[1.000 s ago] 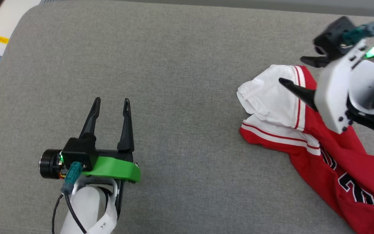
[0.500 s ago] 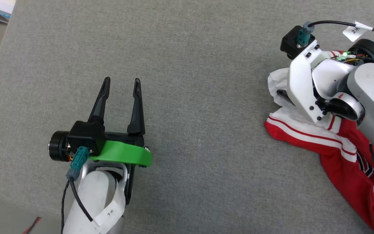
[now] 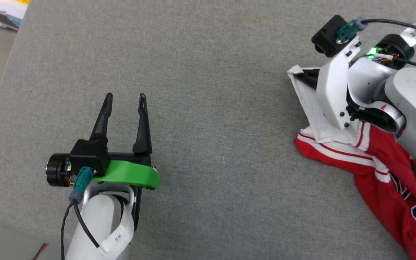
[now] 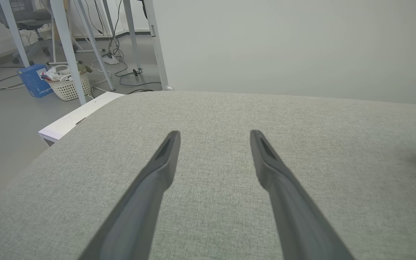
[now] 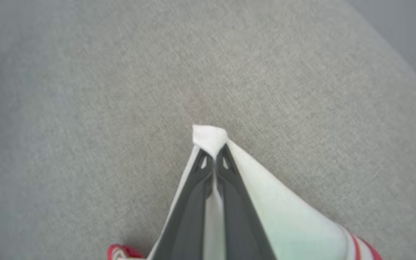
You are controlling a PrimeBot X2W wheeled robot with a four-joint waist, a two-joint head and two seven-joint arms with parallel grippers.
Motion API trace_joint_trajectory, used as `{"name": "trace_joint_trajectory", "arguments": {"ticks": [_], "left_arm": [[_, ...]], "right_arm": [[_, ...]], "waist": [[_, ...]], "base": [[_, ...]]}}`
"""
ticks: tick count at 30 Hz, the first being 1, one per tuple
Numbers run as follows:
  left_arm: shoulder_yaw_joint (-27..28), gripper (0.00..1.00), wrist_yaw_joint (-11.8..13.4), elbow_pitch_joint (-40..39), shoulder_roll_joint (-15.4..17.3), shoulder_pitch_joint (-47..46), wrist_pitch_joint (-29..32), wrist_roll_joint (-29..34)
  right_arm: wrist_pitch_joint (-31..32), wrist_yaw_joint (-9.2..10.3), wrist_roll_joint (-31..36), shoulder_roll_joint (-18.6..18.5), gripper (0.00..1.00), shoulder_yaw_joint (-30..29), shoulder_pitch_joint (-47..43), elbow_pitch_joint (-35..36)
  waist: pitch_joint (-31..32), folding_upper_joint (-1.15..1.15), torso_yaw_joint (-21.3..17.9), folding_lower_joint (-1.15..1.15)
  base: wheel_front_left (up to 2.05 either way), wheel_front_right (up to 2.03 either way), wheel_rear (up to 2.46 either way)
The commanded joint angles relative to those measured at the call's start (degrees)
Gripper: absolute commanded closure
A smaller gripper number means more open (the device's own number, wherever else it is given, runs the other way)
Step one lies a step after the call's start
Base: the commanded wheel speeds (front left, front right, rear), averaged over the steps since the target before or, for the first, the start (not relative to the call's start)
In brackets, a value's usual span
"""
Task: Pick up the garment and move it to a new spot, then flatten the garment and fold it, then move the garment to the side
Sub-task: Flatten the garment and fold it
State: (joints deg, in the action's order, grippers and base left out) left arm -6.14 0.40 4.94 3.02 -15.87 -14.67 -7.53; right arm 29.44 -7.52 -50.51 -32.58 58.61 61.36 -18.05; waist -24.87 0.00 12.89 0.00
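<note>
Where the two dark fingers (image 5: pixel 193 206) of the right gripper (image 5: pixel 213 159) meet, in the middle of the right wrist view, a fold of white cloth is pinched flat between them. A small corner of it pokes out past the tips. That cloth is the sleeve edge of the garment (image 3: pixel 385 162), so I'd judge the first step to be in hand: the grip is made and the lift and carry are not yet done.

The hold is on a thin edge only. To my eye the next move wants a slow, steady rise, high enough for the trailing body to come off the grey fabric surface (image 3: pixel 208 108). After that comes a carry toward the open ground in the middle of the head view.

Out from the pinch, the white sleeve is drawn up to a point at the upper right of the head view. Below it runs red-and-white striped trim. The red body lies rumpled on the surface and slants down to the lower right corner, where it runs off the frame. Parts of black, white-edged numerals show on it there.

The left gripper (image 3: pixel 125 96) sits at the lower left of the head view. Its fingers are spread wide with nothing between them, over bare fabric and well apart from the garment.
</note>
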Motion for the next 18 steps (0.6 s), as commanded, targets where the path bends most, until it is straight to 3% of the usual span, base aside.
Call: {"name": "trace_joint_trajectory", "arguments": {"ticks": [1,6,10,18], "left_arm": [[0.5,0.00,-0.3,-0.1,-0.1,1.0,-0.3,0.8],[1.2,0.00,-0.8,-0.1,-0.1,2.5,-0.3,1.7],[1.6,0.00,-1.0,-0.2,-0.1,3.7,-0.3,2.2],[2.8,0.00,-1.7,-0.4,-0.1,5.2,-0.3,2.9]], "right_arm": [[-2.3,0.03,-1.0,-1.0,1.00,-1.0,0.4,1.6],[-8.5,0.03,-3.6,-6.3,1.00,-6.0,-1.7,6.9],[-12.2,0.03,-5.6,-12.7,1.00,-11.9,-7.1,9.5],[-15.9,0.03,-9.2,-21.5,1.00,-24.0,-22.2,4.3]], "waist": [[3.6,0.00,-3.0,0.00],[5.9,0.00,-4.8,0.00],[7.2,0.00,-6.1,0.00],[7.7,0.00,-7.8,0.00]], "base": [[0.00,0.00,0.00],[0.00,0.00,0.00],[0.00,0.00,0.00],[0.00,0.00,0.00]]}}
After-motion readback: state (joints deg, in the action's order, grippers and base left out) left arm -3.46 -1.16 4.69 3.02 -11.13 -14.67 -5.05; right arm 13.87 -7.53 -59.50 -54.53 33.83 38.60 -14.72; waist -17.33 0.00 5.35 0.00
